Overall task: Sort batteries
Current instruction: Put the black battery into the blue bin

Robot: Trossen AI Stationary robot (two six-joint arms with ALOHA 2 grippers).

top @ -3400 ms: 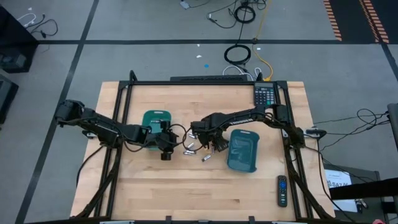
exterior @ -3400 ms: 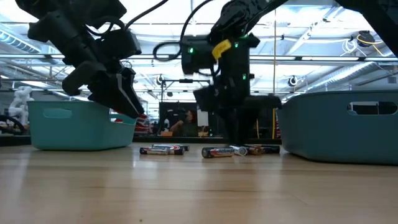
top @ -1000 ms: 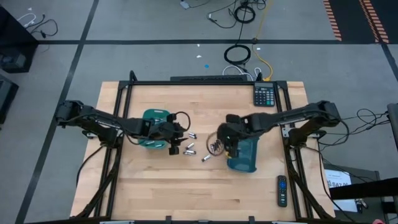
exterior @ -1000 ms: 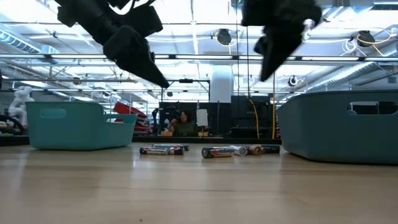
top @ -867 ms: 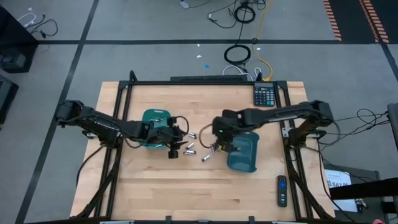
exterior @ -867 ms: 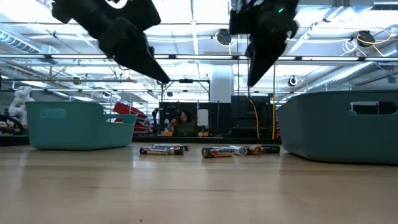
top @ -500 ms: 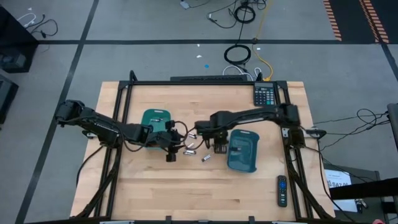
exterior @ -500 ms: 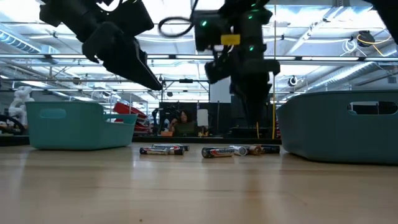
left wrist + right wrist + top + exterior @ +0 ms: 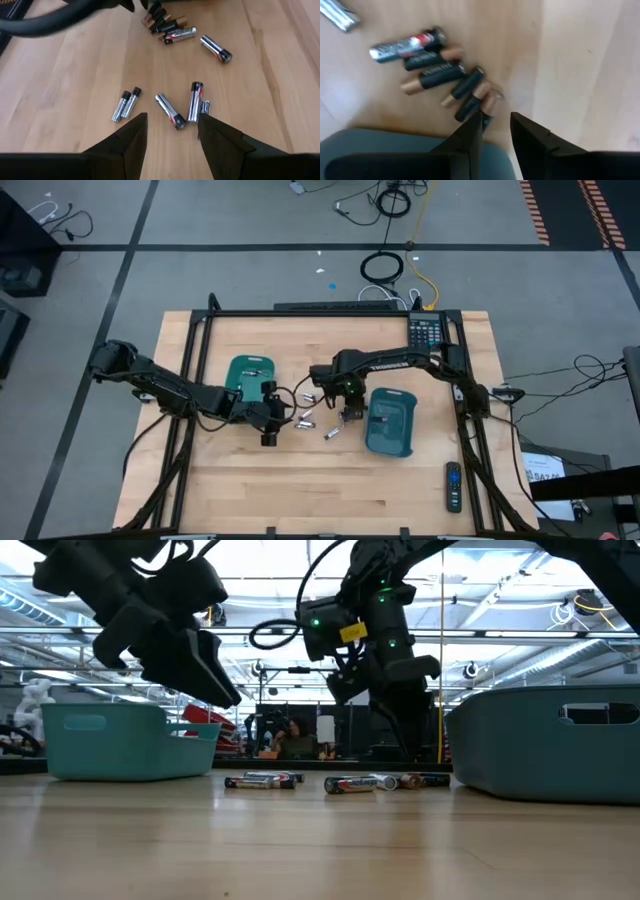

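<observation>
Batteries are scattered flat on the counter between both teal trays, dark ones bunched just ahead of the right tool, its long axis slanted across theirs, fingers parted and empty, while the left tool, likewise parted, is held above the silvery ones.

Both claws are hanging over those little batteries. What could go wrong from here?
The dark batteries lie packed side by side, so the open right gripper above them might pinch two or scatter them. The two arms work close together over the table and could bump. The open left gripper could roll the silvery batteries away.
</observation>
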